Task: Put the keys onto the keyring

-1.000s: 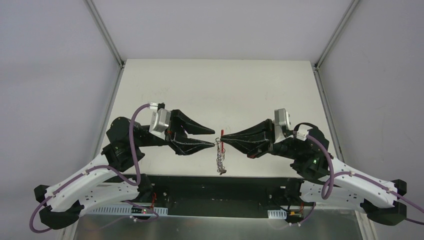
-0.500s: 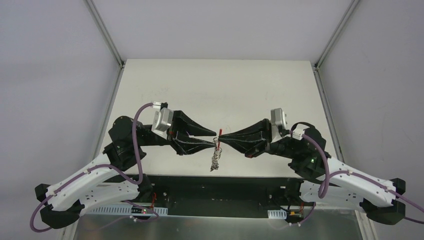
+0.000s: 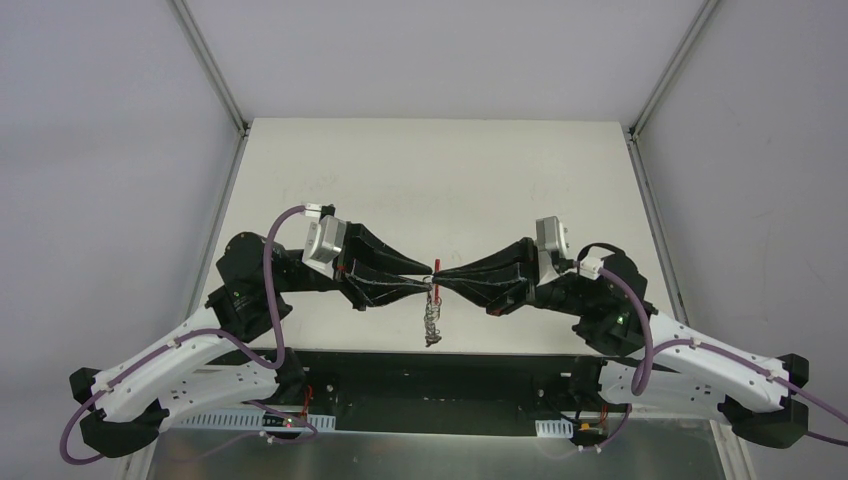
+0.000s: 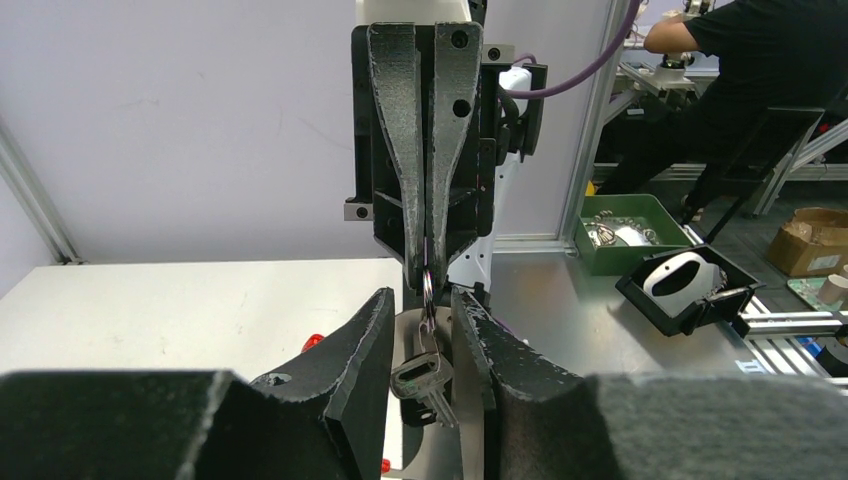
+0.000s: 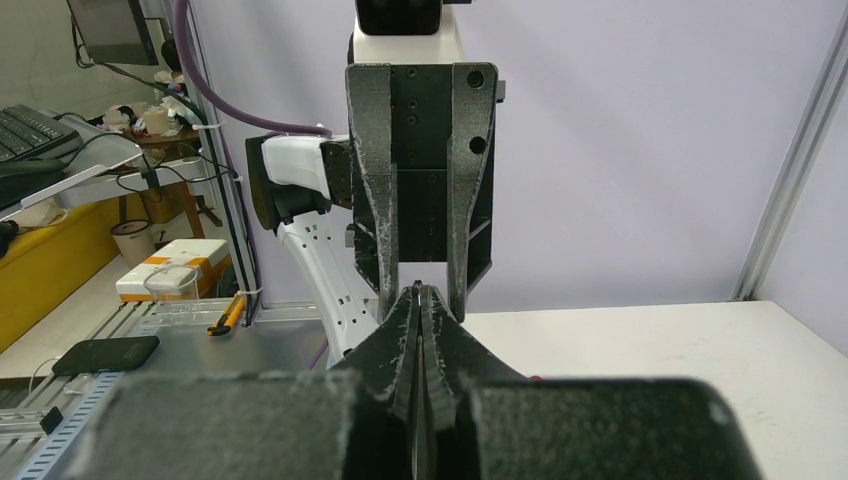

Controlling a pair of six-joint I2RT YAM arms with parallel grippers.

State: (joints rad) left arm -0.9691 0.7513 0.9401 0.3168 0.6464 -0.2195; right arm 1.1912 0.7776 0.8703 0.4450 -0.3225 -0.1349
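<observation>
Nearest in the left wrist view, the left end effector (image 4: 423, 296) is seen with its fingers apart, one on each side of the keys (image 4: 420, 373). Whether either finger touches the keys cannot be told. The keys are hung in the air above the counter (image 4: 180, 310), just under a thin wire loop of the keyring (image 3: 432, 318). Just beyond, that loop is clamped at its top by the right end effector (image 4: 427, 262), whose fingers are pressed together on the wire. A red tag (image 3: 437, 266) is seen where the two end effectors meet.

The step in hand is judged to be the threading itself: the ring is steadied from the right while the keys are framed from the left. Whether the keys are already fully on the loop cannot be made out. Next, a firm pinch on a key's head is called for, followed by a small, careful turn along the wire without the ring being twisted.

Counted: more than one key, one keyring, one red tag, two end effectors.
</observation>
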